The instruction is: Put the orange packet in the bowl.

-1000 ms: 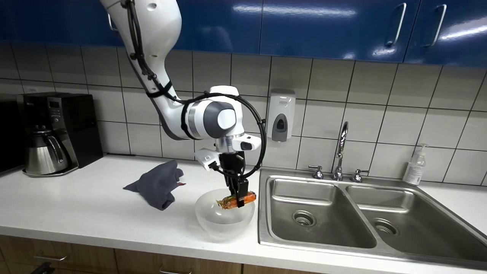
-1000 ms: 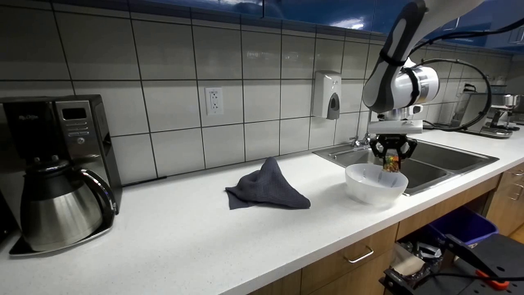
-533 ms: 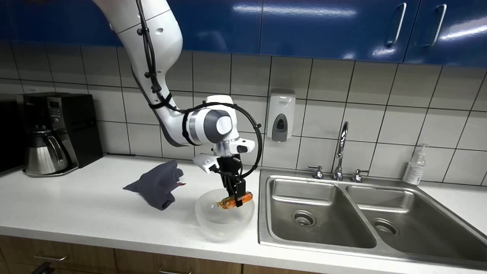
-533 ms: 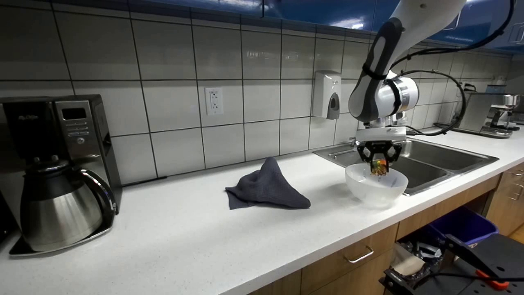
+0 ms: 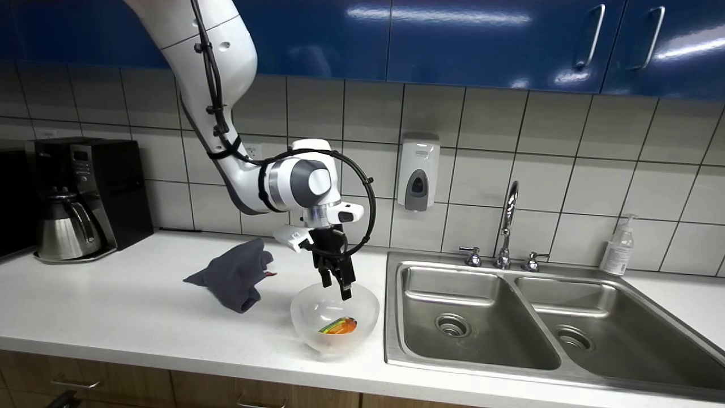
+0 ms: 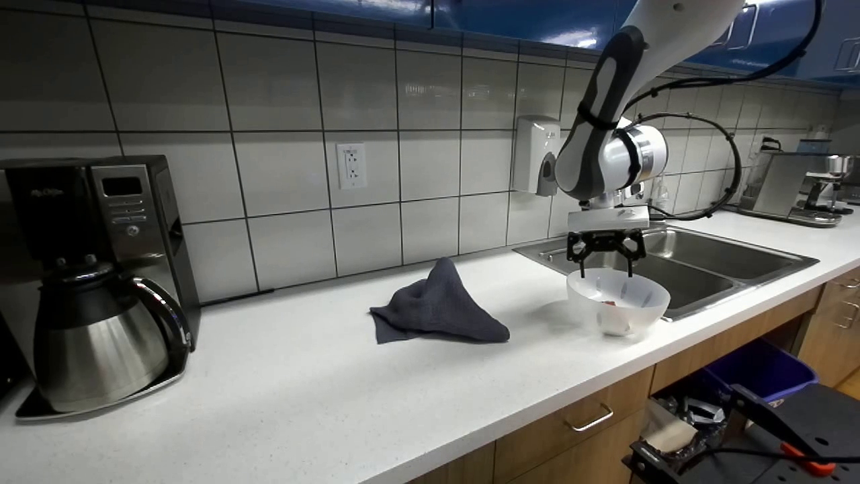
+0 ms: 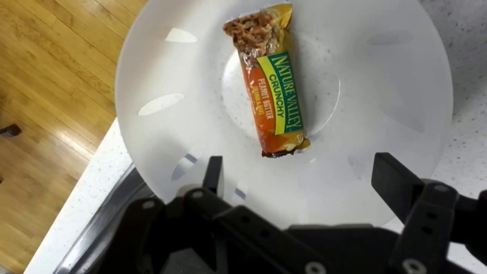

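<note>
The orange packet, a Nature Valley bar with a green and yellow label, lies on the floor of the frosted bowl. Through the bowl's wall the packet also shows in an exterior view, while elsewhere only a small reddish bit of it peeks out inside the bowl. My gripper is open with nothing between its fingers. In both exterior views the gripper hangs over the bowl, fingertips near rim height and apart from the packet.
A double steel sink with a faucet borders the bowl. On the opposite side a dark cloth lies crumpled, and a coffee maker stands farther along. The counter's front edge runs close to the bowl.
The jaws have opened and the packet has dropped from them into the bowl. The arm has shifted away from the sink side.
</note>
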Robot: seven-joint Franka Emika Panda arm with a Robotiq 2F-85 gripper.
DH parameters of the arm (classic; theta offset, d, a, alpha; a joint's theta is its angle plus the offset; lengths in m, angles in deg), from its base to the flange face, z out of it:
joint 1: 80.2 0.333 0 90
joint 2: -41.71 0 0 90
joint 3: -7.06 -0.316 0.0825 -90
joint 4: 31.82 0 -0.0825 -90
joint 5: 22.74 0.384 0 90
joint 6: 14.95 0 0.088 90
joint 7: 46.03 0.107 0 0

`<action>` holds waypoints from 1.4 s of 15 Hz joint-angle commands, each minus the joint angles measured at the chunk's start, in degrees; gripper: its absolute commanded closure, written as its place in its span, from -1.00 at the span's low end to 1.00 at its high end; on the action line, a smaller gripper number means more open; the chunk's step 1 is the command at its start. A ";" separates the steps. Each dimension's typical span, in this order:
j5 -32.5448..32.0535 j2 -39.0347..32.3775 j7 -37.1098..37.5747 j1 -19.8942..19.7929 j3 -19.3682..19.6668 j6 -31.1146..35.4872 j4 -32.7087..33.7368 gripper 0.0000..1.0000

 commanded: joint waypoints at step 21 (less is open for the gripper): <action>-8.53 36.73 -4.40 -1.89 -10.05 -2.85 -34.10 -1.00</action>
